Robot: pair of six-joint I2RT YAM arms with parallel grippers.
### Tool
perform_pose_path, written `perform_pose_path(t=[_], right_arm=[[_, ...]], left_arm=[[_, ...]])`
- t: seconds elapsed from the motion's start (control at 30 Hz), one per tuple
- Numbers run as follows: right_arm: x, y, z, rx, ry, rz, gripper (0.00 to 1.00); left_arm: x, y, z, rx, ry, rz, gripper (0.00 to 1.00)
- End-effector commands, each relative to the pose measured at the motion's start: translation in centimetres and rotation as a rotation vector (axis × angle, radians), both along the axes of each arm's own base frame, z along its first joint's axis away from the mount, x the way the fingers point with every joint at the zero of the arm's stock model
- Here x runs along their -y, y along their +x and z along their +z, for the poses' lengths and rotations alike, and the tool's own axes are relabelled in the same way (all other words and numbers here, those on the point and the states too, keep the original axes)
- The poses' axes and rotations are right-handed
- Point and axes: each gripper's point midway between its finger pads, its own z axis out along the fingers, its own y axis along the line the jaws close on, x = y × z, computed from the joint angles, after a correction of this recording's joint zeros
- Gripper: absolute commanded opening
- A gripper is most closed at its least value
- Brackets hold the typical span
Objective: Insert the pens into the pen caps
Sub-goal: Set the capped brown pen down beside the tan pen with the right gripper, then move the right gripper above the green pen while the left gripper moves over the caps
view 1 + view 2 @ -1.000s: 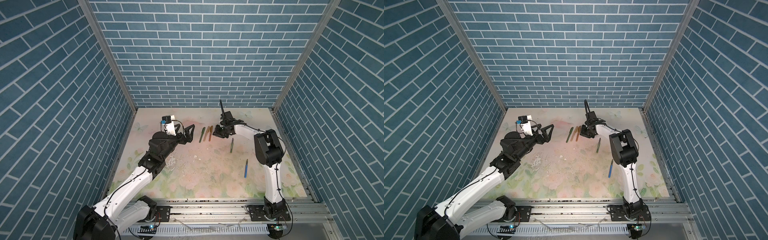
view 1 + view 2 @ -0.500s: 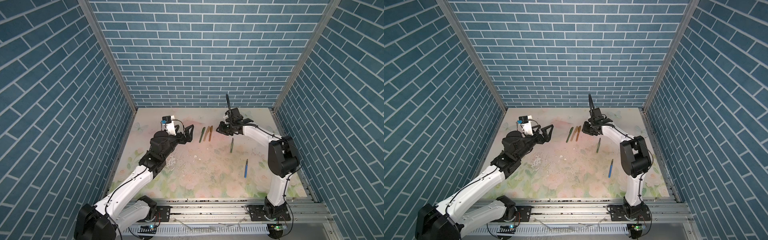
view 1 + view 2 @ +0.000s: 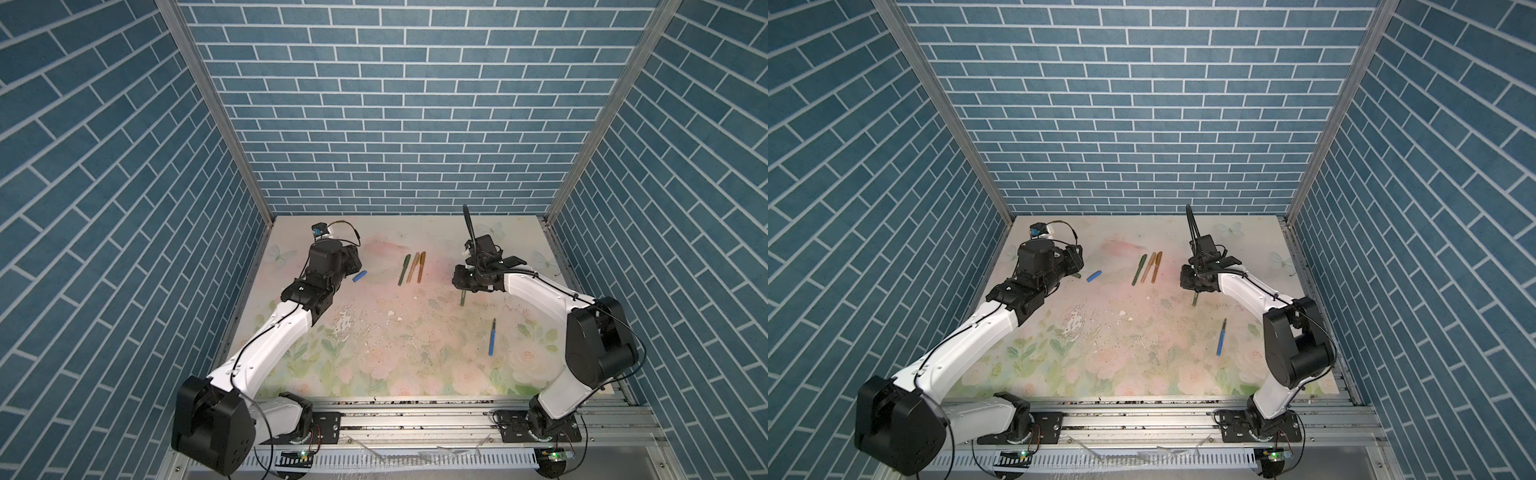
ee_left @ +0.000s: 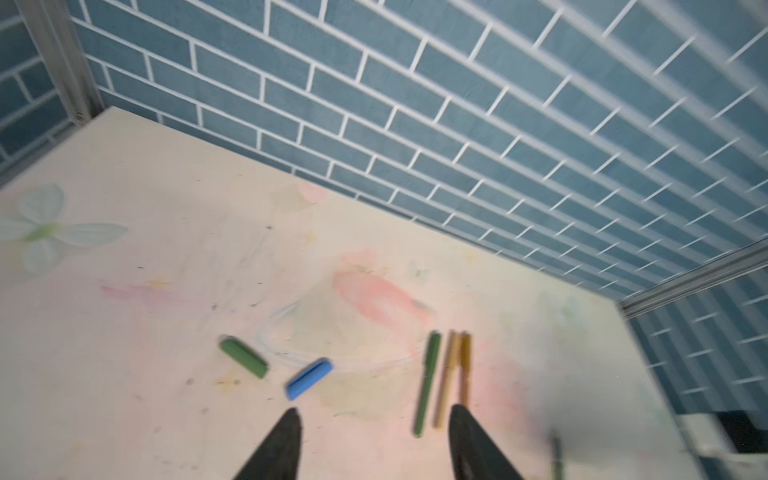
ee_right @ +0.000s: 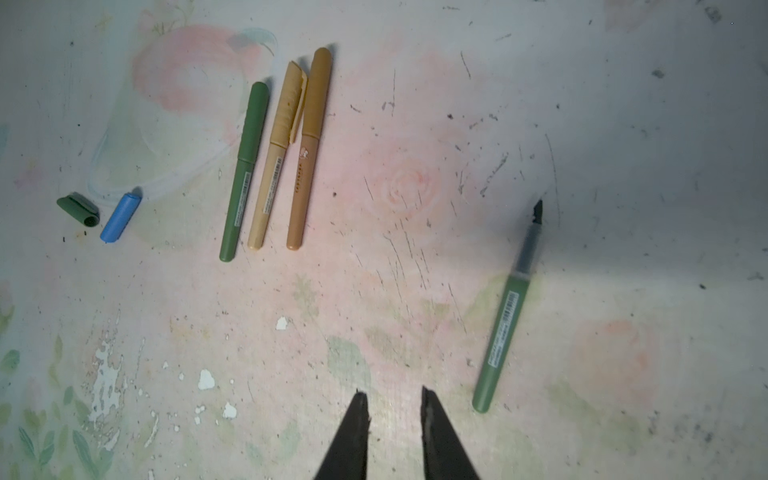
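Top views high at front, looking down; wrist cams close, share capped pens.

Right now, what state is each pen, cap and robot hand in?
Dark green plastic pen in the row: capped.
Tan plastic pen: capped.
Amber-brown plastic pen: capped.
Lone green pen: uncapped, lying flat.
Blue pen: uncapped, lying flat.
Short blue cap: lying loose.
Short green cap: lying loose.
Left hand: open, empty.
Right hand: open, empty.
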Motion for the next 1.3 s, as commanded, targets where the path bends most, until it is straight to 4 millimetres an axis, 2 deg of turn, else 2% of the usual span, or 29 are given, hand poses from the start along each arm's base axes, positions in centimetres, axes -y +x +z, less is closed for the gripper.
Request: perform_pose_path(t=[0.0, 0.07, 0.23, 0.27, 0.33, 0.5, 0.63, 0.87, 1.1, 1.27], right_arm=[[0.7, -0.2, 2.6, 0.115, -0.019, 0.040, 0.25], [1.8, -0.1, 2.9, 0.158, -0.063, 0.030, 0.25], [3.9, -0.1, 2.8, 0.271, -0.124, -0.023, 0.25], [4.1, -0.2, 2.8, 0.288, -0.123, -0.032, 0.26], [4.4, -0.5, 2.8, 0.316, -0.106, -0.049, 0.28], [5.1, -1.4, 3.6, 0.368, -0.077, -0.078, 0.29], [5.9, -1.8, 3.4, 0.397, -0.066, -0.121, 0.29], [5.3, -1.6, 2.4, 0.378, -0.038, -0.120, 0.27], [5.3, -1.8, 2.7, 0.395, -0.024, -0.126, 0.27], [5.2, -1.7, 2.3, 0.385, -0.026, -0.121, 0.27]], left_arm=[[-2.2, 0.4, -3.7, -0.166, 0.012, 0.063, 0.44], [-3.0, 1.4, -4.5, -0.209, -0.039, 0.085, 0.37], [-4.8, 3.3, -7.1, -0.352, -0.058, 0.176, 0.34], [-5.1, 3.5, -7.5, -0.378, -0.042, 0.200, 0.34], [-5.9, 3.8, -9.0, -0.457, -0.001, 0.254, 0.43], [-7.1, 4.6, -11.9, -0.586, 0.047, 0.356, 0.46], [-7.0, 5.6, -13.3, -0.627, 0.026, 0.391, 0.47], [-6.5, 7.0, -15.2, -0.672, 0.033, 0.395, 0.45], [-6.2, 7.7, -18.2, -0.741, 0.056, 0.384, 0.40], [-6.0, 8.0, -19.3, -0.746, 0.042, 0.381, 0.37]])
